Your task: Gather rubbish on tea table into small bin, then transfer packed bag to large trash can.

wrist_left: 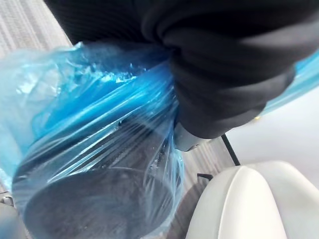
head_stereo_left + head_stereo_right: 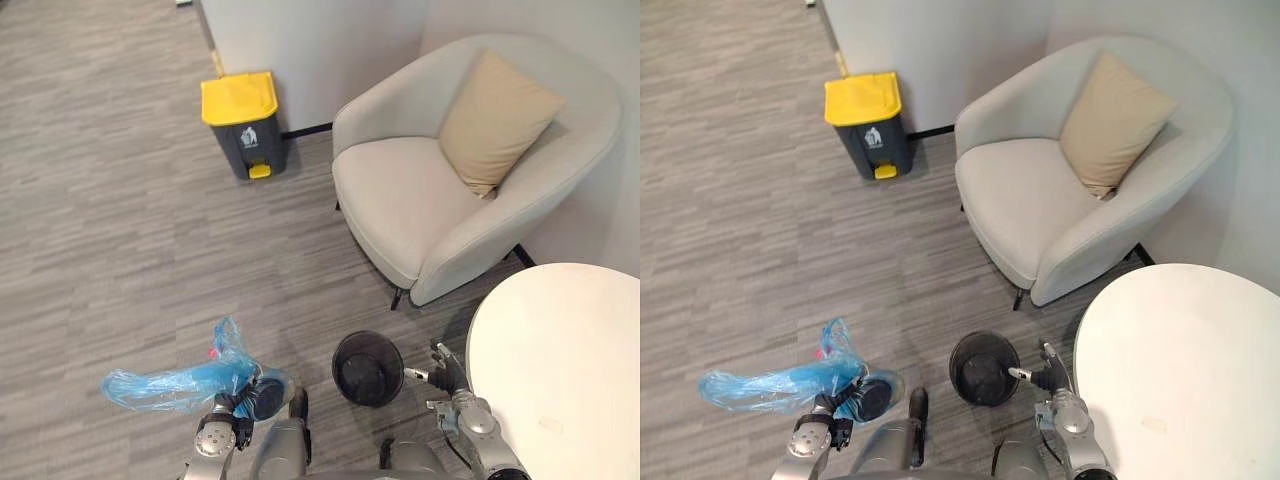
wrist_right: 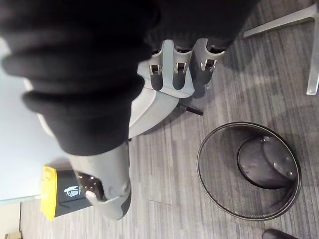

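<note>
Grey plank floor (image 2: 120,220) all around, with the yellow-lidded large trash can (image 2: 243,125) standing against the far wall and a cream armchair (image 2: 420,200) with a tan cushion (image 2: 497,120) beside it. Down at the robot's right, the round white tea table (image 2: 560,370). The small bin (image 2: 368,367) sits on the floor just off the table's edge, black mesh, no liner in it. The left hand (image 2: 235,408) has the blue bag (image 2: 165,387) up off the floor, plastic bunched over it, its fingers closed; something dark and round shows through. The right hand (image 2: 452,385) hovers by the small bin, fingers (image 3: 180,69) straight, holding nothing.
</note>
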Robot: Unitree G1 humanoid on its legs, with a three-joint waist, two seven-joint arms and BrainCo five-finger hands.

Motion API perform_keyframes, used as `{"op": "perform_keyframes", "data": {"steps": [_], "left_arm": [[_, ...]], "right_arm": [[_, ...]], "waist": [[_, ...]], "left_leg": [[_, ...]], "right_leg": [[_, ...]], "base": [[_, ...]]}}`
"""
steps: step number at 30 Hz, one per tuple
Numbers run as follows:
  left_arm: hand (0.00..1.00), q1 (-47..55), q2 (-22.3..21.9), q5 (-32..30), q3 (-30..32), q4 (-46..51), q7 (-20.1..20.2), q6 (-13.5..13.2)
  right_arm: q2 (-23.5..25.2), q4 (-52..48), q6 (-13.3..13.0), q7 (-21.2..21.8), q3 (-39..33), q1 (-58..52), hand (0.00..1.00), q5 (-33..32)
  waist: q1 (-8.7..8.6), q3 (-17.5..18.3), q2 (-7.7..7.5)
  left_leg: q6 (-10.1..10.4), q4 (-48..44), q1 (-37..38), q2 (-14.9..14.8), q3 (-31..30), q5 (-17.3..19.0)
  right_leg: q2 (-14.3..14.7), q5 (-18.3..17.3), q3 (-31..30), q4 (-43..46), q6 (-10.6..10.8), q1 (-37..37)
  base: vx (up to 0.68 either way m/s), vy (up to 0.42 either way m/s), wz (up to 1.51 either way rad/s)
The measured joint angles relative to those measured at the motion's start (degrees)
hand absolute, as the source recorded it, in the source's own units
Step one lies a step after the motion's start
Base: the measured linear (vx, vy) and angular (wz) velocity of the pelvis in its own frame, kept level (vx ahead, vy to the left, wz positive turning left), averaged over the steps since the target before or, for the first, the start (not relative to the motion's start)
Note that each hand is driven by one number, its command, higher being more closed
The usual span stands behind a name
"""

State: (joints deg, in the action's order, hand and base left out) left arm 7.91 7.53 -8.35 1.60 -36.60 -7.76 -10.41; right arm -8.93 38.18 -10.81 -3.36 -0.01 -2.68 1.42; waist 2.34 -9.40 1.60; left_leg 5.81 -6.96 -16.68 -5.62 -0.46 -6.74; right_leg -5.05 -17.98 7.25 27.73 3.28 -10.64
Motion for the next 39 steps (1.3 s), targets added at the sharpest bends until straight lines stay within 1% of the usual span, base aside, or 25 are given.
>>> {"op": "perform_keyframes", "data": {"steps": [1,2,3,4,5,6,7,8,9,10,11,12,13,15,17,18,23,26,27,28,30,35,37,39], "left_arm": [[1.0,0.0,-0.2,0.6,-0.4,0.3,0.0,0.0],[1.0,-0.1,-0.3,0.9,-0.8,0.3,0.0,0.1],[1.0,-1.1,-0.3,1.0,-1.1,0.4,0.1,0.2],[1.0,-1.7,-0.4,1.0,-1.2,0.4,0.1,0.2],[1.0,-2.2,-0.4,1.0,-1.3,0.4,0.1,0.2],[1.0,-2.3,-0.3,1.0,-1.4,0.4,0.1,0.1],[1.0,-2.4,-0.3,1.0,-1.4,0.4,0.1,0.1],[1.0,-2.9,-0.3,1.0,-1.5,0.3,0.1,0.2],[1.0,-3.8,0.1,1.0,-1.7,0.2,0.1,0.2],[1.0,-3.9,0.2,1.0,-2.2,0.2,0.1,0.2],[1.0,-3.9,0.6,0.9,-3.1,0.2,0.2,0.2],[1.0,-3.8,0.7,0.8,-3.6,-0.1,0.2,0.2],[1.0,-3.5,0.5,0.8,-3.7,-0.5,0.2,0.4],[1.0,-3.2,0.6,0.7,-3.7,-1.0,0.2,0.5],[1.0,-3.2,0.6,0.2,-3.7,-1.1,0.2,0.5],[1.0,-2.7,0.6,-0.3,-3.8,-1.4,0.3,0.5],[1.0,-1.5,0.7,-0.9,-3.7,-3.2,0.3,0.6],[1.0,-1.1,0.8,-1.0,-3.7,-3.6,0.2,0.7],[1.0,-1.1,0.8,-1.0,-3.7,-4.0,0.2,0.7],[1.0,-1.1,0.8,-1.0,-3.7,-4.1,0.2,0.7],[1.0,-1.0,0.8,-1.0,-3.7,-4.7,0.2,0.7],[1.0,-1.0,0.8,-1.3,-3.7,-4.7,0.3,0.7],[1.0,-1.1,0.6,-1.3,-3.7,-4.7,0.3,0.6],[1.0,-2.0,0.6,-1.3,-3.7,-4.6,0.3,0.5]], "right_arm": [[-0.3,-0.4,0.0,-0.4,-0.4,0.0,0.0,-0.5],[-0.3,-0.5,0.1,-0.5,-0.9,0.0,0.0,-0.8],[0.8,-0.5,0.1,-1.0,-2.8,0.2,0.0,-0.9],[1.2,-0.5,0.2,-1.4,-3.9,0.2,0.0,-1.0],[1.1,-0.6,0.2,-1.8,-4.9,0.0,0.0,-1.1],[0.8,-0.7,0.2,-2.0,-5.2,-0.8,0.0,-1.4],[0.5,-0.8,0.2,-2.0,-5.4,-1.2,0.0,-1.4],[-0.1,-0.8,0.2,-2.0,-6.2,-1.4,0.0,-1.4],[0.2,-0.8,0.7,-2.5,-6.9,-1.4,0.0,-1.4],[0.2,-0.7,0.7,-2.6,-7.0,-1.6,0.0,-1.4],[0.3,-0.7,0.7,-2.7,-7.1,-1.2,0.0,-1.4],[0.8,-0.6,0.6,-2.7,-7.5,-0.9,0.0,-1.4],[1.4,-0.1,0.6,-2.7,-8.3,-0.7,0.0,-1.4],[2.1,1.3,0.7,-2.7,-8.3,-0.7,0.0,-1.4],[2.3,2.1,0.7,-2.7,-8.3,-0.3,0.0,-1.4],[2.4,3.0,1.0,-2.7,-8.3,-0.4,0.0,-1.4],[2.6,4.0,1.3,-2.7,-8.2,-0.7,0.0,-1.4],[3.6,4.4,1.3,-2.7,-8.2,-0.6,0.0,-1.2],[4.1,4.4,1.3,-2.7,-8.2,-0.5,0.0,-0.9],[4.2,4.5,1.3,-2.7,-8.1,-0.5,0.0,-0.9],[4.2,5.1,1.3,-2.6,-8.1,-0.2,0.0,-0.8],[4.1,5.5,1.3,-2.6,-7.9,0.8,0.0,-0.7],[4.0,5.5,1.3,-2.6,-7.8,1.2,0.0,-0.3],[3.9,6.4,1.3,-2.7,-7.8,2.0,0.0,-0.3]], "waist": [[0.01,-0.2,0.92],[-0.18,-0.2,1.44],[-0.6,-0.9,0.42],[-0.86,-1.3,-0.14],[-1.65,-1.4,-0.44],[-1.78,-1.2,-0.06],[-1.8,-1.0,0.34],[-2.07,-0.8,1.78],[-2.47,-0.6,1.42],[-2.8,-0.6,1.38],[-3.16,-0.6,1.4],[-3.2,-0.8,0.99],[-3.24,-0.8,1.07],[-3.39,-0.5,0.72],[-3.47,-0.3,0.57],[-3.84,-0.3,0.49],[-4.35,-0.2,0.33],[-4.25,0.3,-0.43],[-4.28,0.4,-0.62],[-4.31,0.4,-0.68],[-3.99,0.4,-0.82],[-3.38,0.5,-0.87],[-3.43,0.5,-0.87],[-3.72,0.4,-1.28]], "left_leg": [[-0.1,1.7,-0.6,-0.8,-0.5,-0.5],[-0.1,3.1,-0.6,-1.5,0.0,0.2],[-3.1,-0.3,-2.4,-1.8,4.7,2.9],[-3.6,-4.4,-3.7,-1.6,7.4,3.3],[-4.8,-12.5,-4.8,-1.4,11.1,4.2],[-5.6,-19.1,-3.7,-2.4,14.2,6.8],[-5.5,-21.0,-3.2,-3.3,15.7,9.2],[-5.8,-20.5,-2.9,-4.3,17.8,10.2],[-5.9,-17.2,-2.0,-2.9,17.8,9.0],[-5.3,-13.9,-0.8,-1.9,17.3,8.4],[-5.7,-7.1,2.0,-0.3,16.8,7.4],[-5.7,-5.6,3.0,0.2,17.4,7.5],[-6.2,-5.8,4.1,0.2,18.2,7.8],[-6.7,-1.9,5.9,1.8,18.2,6.3],[-6.8,1.6,6.6,3.0,18.4,4.9],[-6.7,3.0,7.2,3.6,18.5,4.7],[-6.7,4.7,8.9,4.8,19.2,4.6],[-6.7,5.0,9.4,5.4,19.3,4.6],[-7.7,5.1,9.7,5.8,18.9,4.4],[-7.9,5.1,9.9,5.9,18.9,4.4],[-8.3,5.1,10.9,6.2,18.6,4.2],[-8.4,7.0,13.4,6.6,18.0,4.1],[-8.3,6.6,13.1,6.5,17.7,4.1],[-8.3,1.4,8.8,6.5,16.4,4.1]], "right_leg": [[1.0,1.1,2.0,-1.2,-1.6,0.2],[1.3,2.1,3.1,-2.6,-2.2,0.5],[-0.6,3.8,5.7,-5.0,-3.2,0.8],[-1.6,4.3,6.7,-5.5,-3.3,0.8],[-3.2,4.7,8.8,-5.9,-3.4,1.1],[-3.6,4.8,10.2,-5.8,-3.5,1.6],[-3.5,4.8,11.1,-5.7,-3.5,1.7],[-3.1,4.8,13.2,-5.3,-3.4,2.4],[-3.0,4.5,14.2,-6.5,-2.8,3.0],[-3.3,5.0,15.0,-7.9,-2.1,3.7],[-3.8,6.4,17.0,-10.1,-1.9,4.9],[-4.3,7.0,17.6,-10.7,-1.8,5.4],[-4.7,7.3,17.9,-10.8,-1.4,6.2],[-5.2,7.4,17.4,-11.3,-0.3,6.6],[-5.1,7.8,15.8,-12.3,0.3,6.3],[-5.0,8.1,15.0,-13.1,0.7,6.4],[-4.8,8.4,13.0,-14.5,1.3,7.5],[-5.0,8.6,12.4,-15.2,1.6,7.6],[-5.0,8.7,12.3,-15.3,1.7,8.2],[-5.1,8.9,12.3,-15.3,1.7,8.6],[-5.1,9.2,12.3,-16.0,1.9,10.0],[-4.7,9.2,12.7,-18.0,1.9,12.5],[-4.6,9.2,13.0,-18.0,1.9,12.7],[-5.0,9.3,14.7,-18.0,1.8,12.2]], "base": [[-0.13,-0.149,0.69],[-0.13,-0.093,0.79],[-0.1,-0.023,0.76],[-0.11,-0.05,1.04],[-0.09,-0.053,0.85],[-0.07,-0.04,0.77],[-0.07,0.037,0.7],[-0.07,0.04,0.88],[-0.08,0.046,0.96],[-0.08,0.076,0.87],[-0.08,0.126,0.55],[-0.07,0.121,0.45],[-0.05,0.096,0.26],[-0.07,0.086,0.13],[-0.08,0.111,0.04],[-0.04,0.09,0.07],[0.03,0.054,-0.02],[0.1,0.012,0.01],[0.14,-0.01,0.11],[0.17,-0.017,0.08],[0.14,-0.028,0.01],[0.09,-0.043,0.05],[0.05,-0.048,0.12],[0.03,-0.048,0.51]]}}
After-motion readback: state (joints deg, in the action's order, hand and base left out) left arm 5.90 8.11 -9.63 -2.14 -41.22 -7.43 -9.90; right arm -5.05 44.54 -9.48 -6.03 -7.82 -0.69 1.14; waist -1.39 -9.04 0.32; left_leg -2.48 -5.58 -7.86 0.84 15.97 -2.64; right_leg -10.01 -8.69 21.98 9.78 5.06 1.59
